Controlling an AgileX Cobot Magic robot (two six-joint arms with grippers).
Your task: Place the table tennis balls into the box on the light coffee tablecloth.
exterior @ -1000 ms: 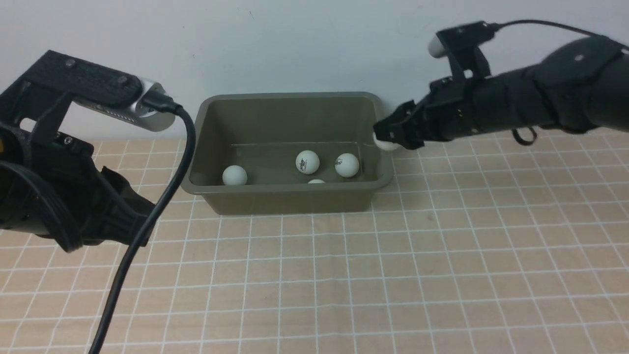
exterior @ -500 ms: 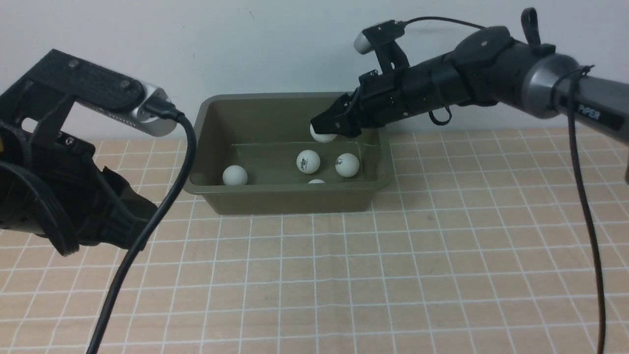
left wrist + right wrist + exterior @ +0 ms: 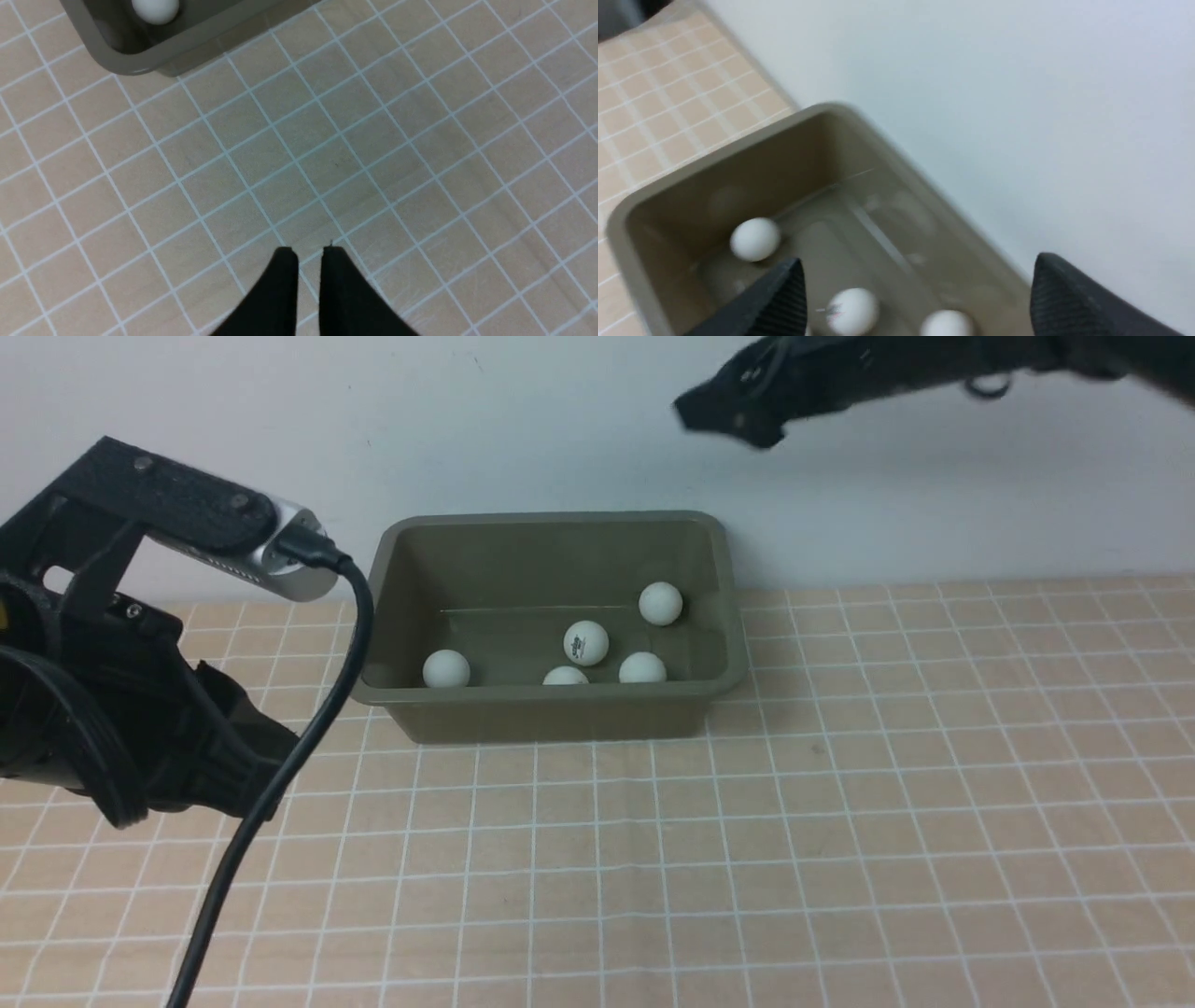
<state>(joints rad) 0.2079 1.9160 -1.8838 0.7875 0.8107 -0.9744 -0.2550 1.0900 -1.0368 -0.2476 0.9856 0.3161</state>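
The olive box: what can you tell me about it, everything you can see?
The box is an open olive-green bin, plastic by its look, rectangular with rounded corners, a flared rim and sloping walls, no lid. It stands upright on the checked tablecloth, close to the white wall. Five white balls show inside it.

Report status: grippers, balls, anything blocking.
Right gripper open, empty, high clear of box. Left gripper shut, empty, over tablecloth. Five balls in box. Nothing blocking.

A: Right wrist cam, what've I got?
B: My right gripper spread wide, nothing between the jaws. Past it the box, three table tennis balls on its floor. Checked tablecloth beside it, white wall behind.
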